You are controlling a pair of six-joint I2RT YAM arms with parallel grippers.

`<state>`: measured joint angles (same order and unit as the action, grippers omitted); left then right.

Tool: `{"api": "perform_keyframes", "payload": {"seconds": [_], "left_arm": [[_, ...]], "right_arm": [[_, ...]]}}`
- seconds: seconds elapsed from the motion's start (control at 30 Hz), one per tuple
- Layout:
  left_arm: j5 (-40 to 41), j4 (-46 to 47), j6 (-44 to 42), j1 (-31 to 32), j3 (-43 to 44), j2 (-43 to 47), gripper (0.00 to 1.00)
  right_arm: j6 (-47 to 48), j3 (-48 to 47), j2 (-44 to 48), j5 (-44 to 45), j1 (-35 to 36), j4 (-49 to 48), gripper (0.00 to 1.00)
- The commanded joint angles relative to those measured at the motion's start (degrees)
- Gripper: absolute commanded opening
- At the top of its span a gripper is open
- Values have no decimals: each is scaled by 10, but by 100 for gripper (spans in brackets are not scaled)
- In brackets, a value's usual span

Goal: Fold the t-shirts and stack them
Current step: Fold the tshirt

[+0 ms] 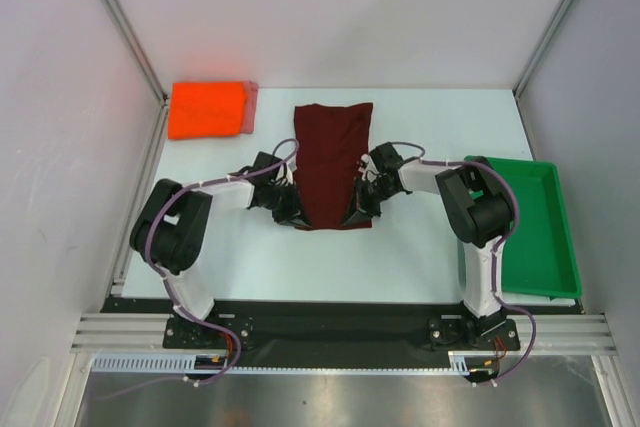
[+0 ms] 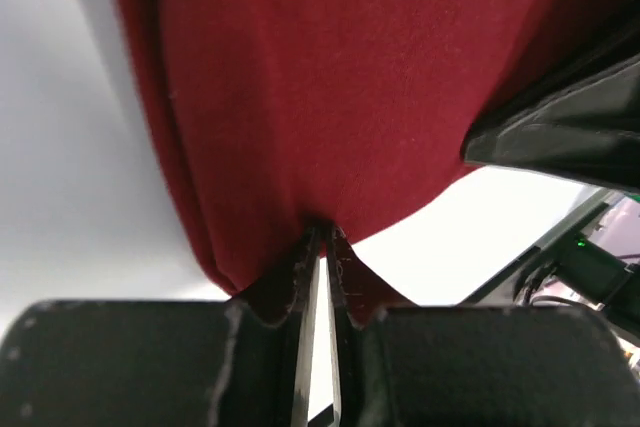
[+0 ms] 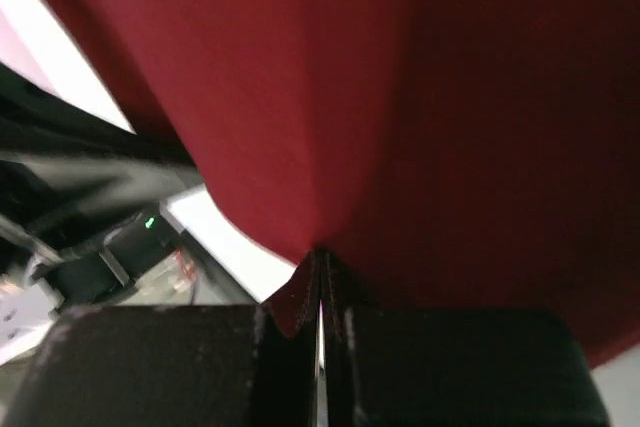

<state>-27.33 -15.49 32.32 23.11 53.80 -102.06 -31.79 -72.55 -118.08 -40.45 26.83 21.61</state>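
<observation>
White tabletop (image 1: 420,257): maroon t-shirt (image 1: 333,162) mid-fold

Shirt lies centre, a long strip. Near corners are clamped, one in left hand (image 1: 291,213), one in right hand (image 1: 362,213). Likely step: halving fold. Next calls for letting go of both corners where they are. Folded orange-red t-shirt (image 1: 207,109) sits far left.

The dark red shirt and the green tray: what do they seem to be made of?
The dark red shirt looks like soft, matte cloth, probably a cotton knit: it sags in folds, and the wrist views show a fine fuzzy weave. The green tray looks like hard, smooth plastic, judging by its even colour and stiff raised rim.
</observation>
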Motion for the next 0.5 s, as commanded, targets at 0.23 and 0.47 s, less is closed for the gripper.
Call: {"api": "perform_keyframes", "payload": {"seconds": [0.23, 0.47], "left_arm": [[81, -76, -74, -7, -85, 135, 19], [97, -139, -47, -10, -96, 267, 76]], "right_arm": [[61, 178, 161, 26, -36, 60, 0], [67, 213, 256, 54, -74, 77, 46]]}}
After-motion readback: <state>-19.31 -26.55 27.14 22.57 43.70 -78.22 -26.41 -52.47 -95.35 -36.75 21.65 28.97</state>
